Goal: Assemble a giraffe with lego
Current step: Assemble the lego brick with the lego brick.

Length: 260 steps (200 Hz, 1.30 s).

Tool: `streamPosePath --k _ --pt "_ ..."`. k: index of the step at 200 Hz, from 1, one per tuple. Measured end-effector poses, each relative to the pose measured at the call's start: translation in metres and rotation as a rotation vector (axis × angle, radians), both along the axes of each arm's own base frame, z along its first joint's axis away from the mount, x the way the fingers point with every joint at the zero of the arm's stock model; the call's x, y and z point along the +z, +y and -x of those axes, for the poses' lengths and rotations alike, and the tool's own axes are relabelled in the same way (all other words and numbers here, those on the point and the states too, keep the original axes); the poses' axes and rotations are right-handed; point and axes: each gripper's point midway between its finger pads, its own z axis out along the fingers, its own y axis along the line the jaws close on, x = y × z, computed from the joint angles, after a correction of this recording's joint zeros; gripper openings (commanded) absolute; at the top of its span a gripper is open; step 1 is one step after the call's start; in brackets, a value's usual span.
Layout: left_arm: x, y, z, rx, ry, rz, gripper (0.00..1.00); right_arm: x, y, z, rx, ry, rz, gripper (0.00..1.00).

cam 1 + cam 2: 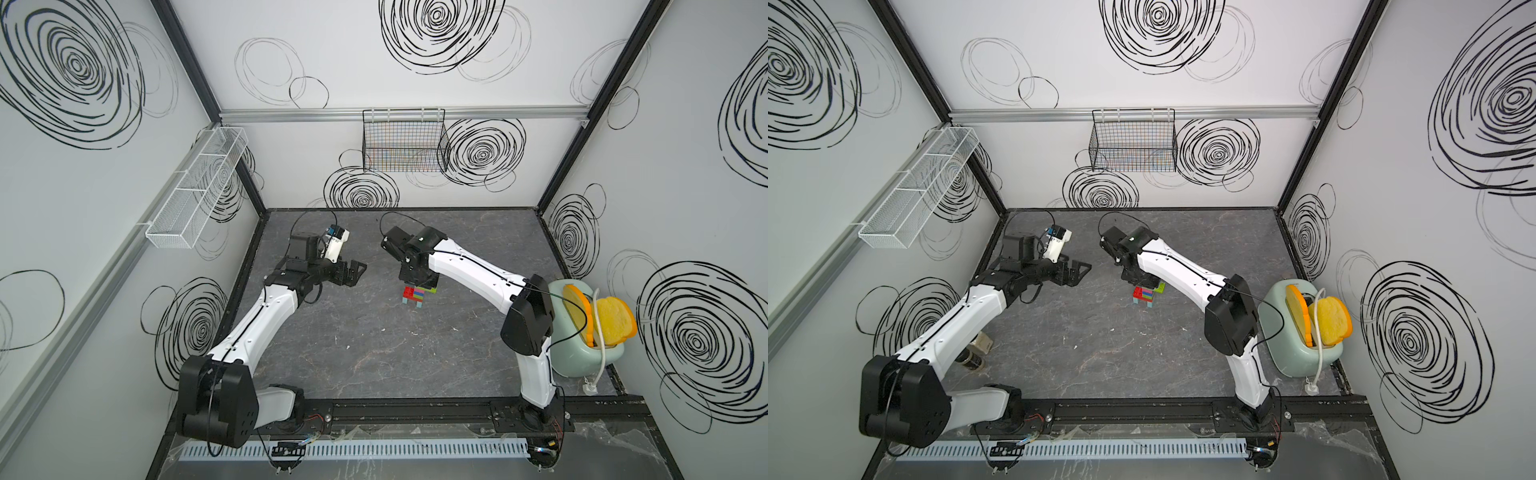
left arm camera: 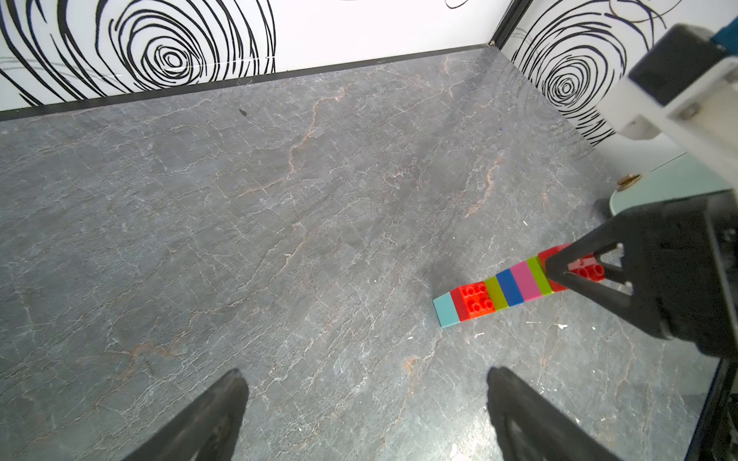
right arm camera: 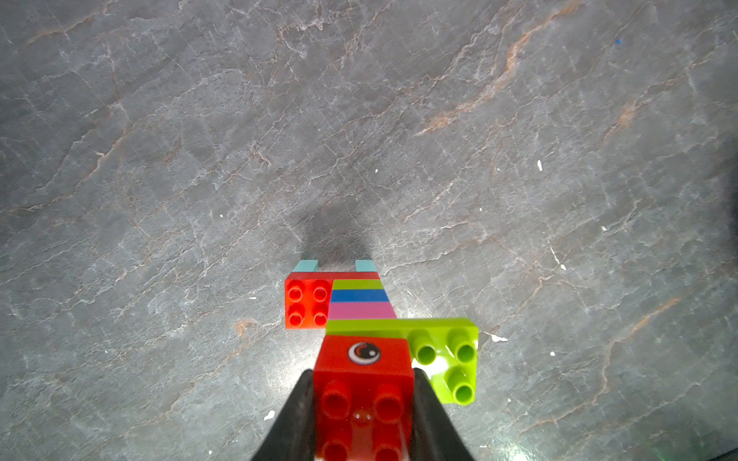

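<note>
the giraffe [image 1: 417,296] stands upright on the bench [image 1: 374,357], a little behind the middle of the grey marbled top, and shows in both top views [image 1: 1147,294]. its two light-blue legs [image 3: 306,265] rest on the surface. above them sits the red body [image 3: 307,303], then a neck striped lime, blue and pink, then a lime brick [image 3: 447,351] that juts out to one side. on top is the red head brick [image 3: 363,355] with a printed eye.

the right hand [image 3: 363,399] reaches down from above and is clamped on that head brick, with a black finger [image 3: 295,419] pressed against each of two opposite sides. the left wrist view shows the same grip at the top end of the figure [image 2: 507,289].

the left hand [image 1: 353,272] hangs above the bench to the left of the giraffe, turned toward it and not touching it. its fingers [image 2: 223,403] stand wide apart with nothing between them.

a mint-green toaster [image 1: 582,361] stands at the right edge of the bench, behind the right arm's elbow. two slices of toast [image 1: 617,322] stick out of it and a white cord hangs over its side. a black wire basket [image 1: 403,141] hangs on the back wall and a white mesh basket [image 1: 195,191] on the left wall.
</note>
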Motion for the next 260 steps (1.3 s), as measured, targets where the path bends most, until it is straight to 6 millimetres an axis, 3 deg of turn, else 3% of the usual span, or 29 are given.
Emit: streamPosePath --k 136,166,191,194,202,206,215,218,221,260 --pt "-0.001 0.0 0.001 0.0 0.003 0.0 0.98 -0.007 -0.001 -0.002 -0.042 -0.049 -0.092 0.0" --pt "-0.002 0.0 0.001 0.0 0.003 0.0 0.98 -0.005 0.0 -0.003 -0.041 -0.043 -0.087 0.22" --pt "-0.002 0.0 0.001 0.0 0.004 0.0 0.98 -0.003 0.0 -0.004 -0.034 -0.037 -0.079 0.3" --pt "-0.002 0.0 0.001 0.0 0.004 0.0 0.98 -0.003 0.001 -0.004 -0.031 -0.034 -0.079 0.35" --pt "-0.002 0.0 0.001 -0.001 0.004 0.0 0.98 -0.002 0.002 -0.004 -0.029 -0.031 -0.08 0.38" --pt "-0.002 0.0 0.001 -0.001 0.004 0.0 0.98 -0.002 0.002 -0.004 -0.027 -0.03 -0.079 0.46" --pt "-0.002 0.0 0.001 -0.001 0.004 0.0 0.98 -0.002 0.002 -0.004 -0.023 -0.028 -0.078 0.49" --pt "-0.002 0.0 0.001 -0.001 0.004 0.0 0.98 -0.001 0.003 -0.004 -0.021 -0.027 -0.078 0.57" --pt "-0.002 0.0 0.001 -0.001 0.004 0.0 0.98 -0.001 0.003 -0.004 -0.018 -0.026 -0.077 0.59" --pt "-0.002 0.0 0.001 -0.001 0.004 0.0 0.98 0.01 0.007 -0.008 0.004 -0.044 -0.093 0.62"
